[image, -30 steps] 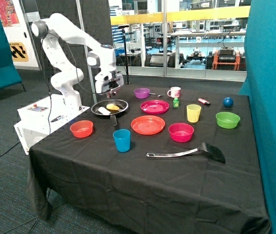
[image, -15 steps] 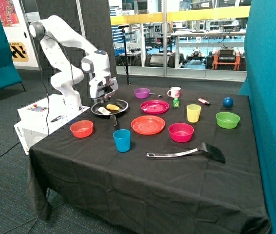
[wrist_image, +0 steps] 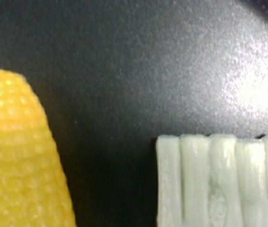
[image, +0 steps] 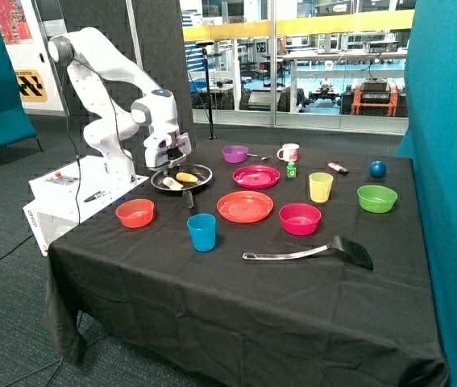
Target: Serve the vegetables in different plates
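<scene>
The yellow elongated piece (image: 186, 176), ribbed like corn, and the whitish oblong chunk (image: 172, 183) lie side by side in the black frying pan (image: 205, 172). My gripper (image: 170, 164) hangs low just above the pan, over the two pieces. The wrist view shows the yellow piece (wrist_image: 20, 156) and the grooved whitish chunk (wrist_image: 219, 182) very close on the dark pan floor (wrist_image: 148, 71). The orange-red plate (image: 245, 206) and the magenta-pink plate (image: 256, 176) stand beside the pan, with nothing on them.
On the black cloth stand a red bowl (image: 135, 213), a blue cup (image: 201, 232), a pink bowl (image: 300, 218), a yellow cup (image: 321, 187), a green bowl (image: 376, 198), a spatula (image: 309, 254), a purple bowl (image: 234, 153) and a mug (image: 289, 151).
The arm has swung toward the robot base's side of the pan and lowered the gripper close over the two pieces. The food and plates have not moved.
</scene>
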Tool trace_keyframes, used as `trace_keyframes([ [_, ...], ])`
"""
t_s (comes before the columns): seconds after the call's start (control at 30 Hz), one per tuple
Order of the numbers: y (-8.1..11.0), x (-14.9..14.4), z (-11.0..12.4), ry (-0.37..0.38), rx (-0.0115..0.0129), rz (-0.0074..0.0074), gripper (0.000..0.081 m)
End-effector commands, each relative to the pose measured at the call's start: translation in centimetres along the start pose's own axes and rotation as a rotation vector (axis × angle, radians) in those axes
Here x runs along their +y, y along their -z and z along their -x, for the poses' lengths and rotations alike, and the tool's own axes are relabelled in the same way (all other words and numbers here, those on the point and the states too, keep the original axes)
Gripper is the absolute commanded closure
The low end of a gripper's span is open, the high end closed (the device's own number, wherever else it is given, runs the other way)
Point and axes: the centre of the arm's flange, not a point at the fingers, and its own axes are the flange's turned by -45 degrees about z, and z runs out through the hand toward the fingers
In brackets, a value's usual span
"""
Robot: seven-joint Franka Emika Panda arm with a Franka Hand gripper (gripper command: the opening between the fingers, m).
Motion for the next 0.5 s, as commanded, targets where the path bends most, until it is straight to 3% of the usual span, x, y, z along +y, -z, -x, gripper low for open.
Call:
trace_keyframes([
  [0.0,-1.5,0.4,0.5,0.013,-0.0035,-0.0002,0.0342],
  [0.47,-3.7,-0.6,1.9,0.033,-0.0035,-0.0003,0.0303],
])
